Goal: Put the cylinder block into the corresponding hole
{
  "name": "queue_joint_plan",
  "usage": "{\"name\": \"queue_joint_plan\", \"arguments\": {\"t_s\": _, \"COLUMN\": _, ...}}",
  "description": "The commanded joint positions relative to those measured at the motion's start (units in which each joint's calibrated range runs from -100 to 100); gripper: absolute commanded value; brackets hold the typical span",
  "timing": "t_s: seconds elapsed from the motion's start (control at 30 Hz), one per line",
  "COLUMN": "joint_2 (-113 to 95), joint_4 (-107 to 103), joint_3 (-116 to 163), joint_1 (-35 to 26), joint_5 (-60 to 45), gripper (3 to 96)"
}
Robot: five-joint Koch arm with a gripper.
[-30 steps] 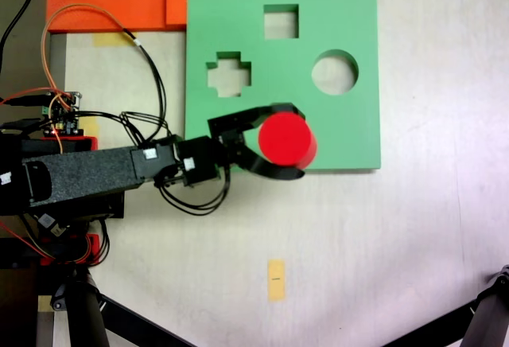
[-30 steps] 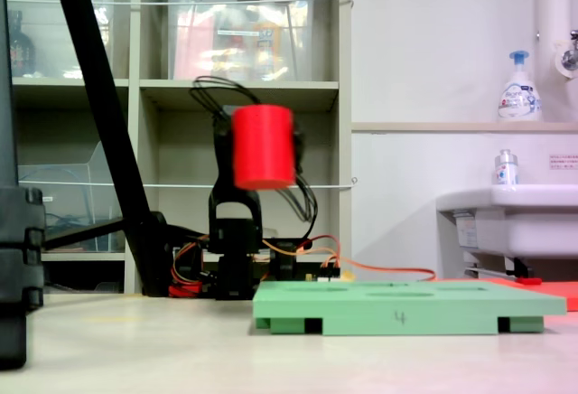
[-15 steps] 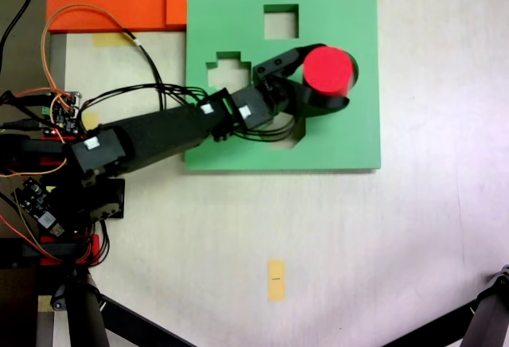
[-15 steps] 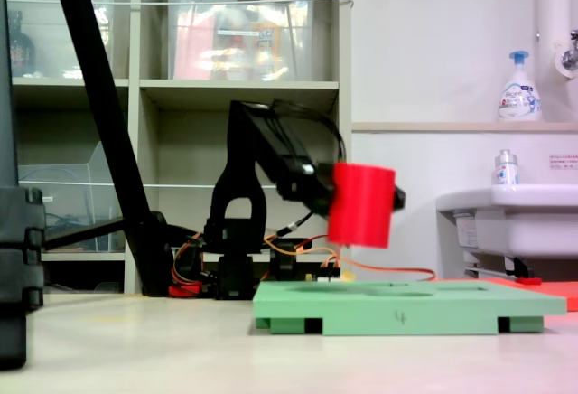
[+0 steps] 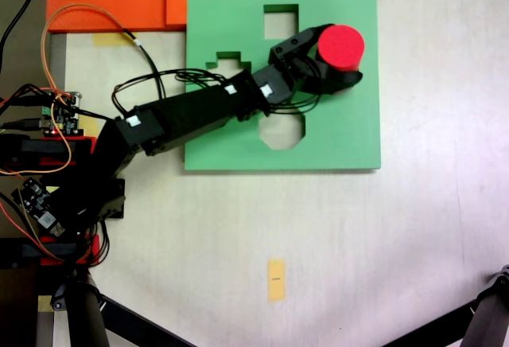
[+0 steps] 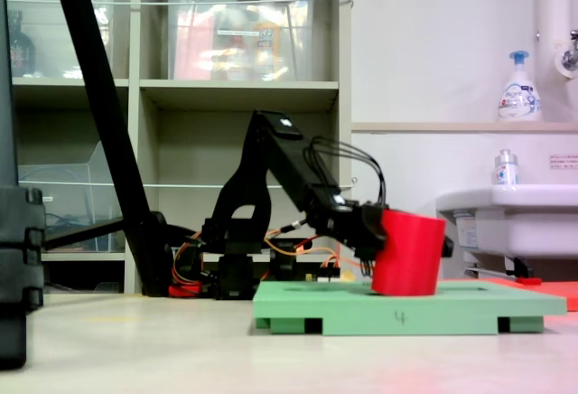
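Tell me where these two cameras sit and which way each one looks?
First exterior view: overhead, looking straight down on the green foam board; shows the whole arm and the gripper shut on the cylinder block.
Second exterior view: near table height, looking sideways at the board's edge, with shelves and a sink behind; shows the arm in profile.
Shared: board, arm, gripper and cylinder block.

The round cutout of the green board (image 5: 223,13) is hidden beneath the cylinder block (image 5: 341,46) and the gripper (image 5: 334,64) in the first exterior view. In the second exterior view, the block (image 6: 408,254) conceals part of the gripper's fingers and any gap beneath its base
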State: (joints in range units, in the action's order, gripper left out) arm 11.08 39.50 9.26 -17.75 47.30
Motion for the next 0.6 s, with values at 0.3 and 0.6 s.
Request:
{"name": "queue_joint_plan", "arguments": {"t_s": 0.3, "joint_2": 0.93, "joint_4": 5.32, "joint_3": -4.18, "joint_1": -0.15, "joint_5": -0.49, "gripper": 32.8}}
{"name": "queue_joint_plan", "arguments": {"t_s": 0.6, "joint_2": 3.44, "joint_4": 5.23, "joint_3": -0.69, "joint_1": 0.05, "joint_5": -0.44, "gripper": 46.5}}
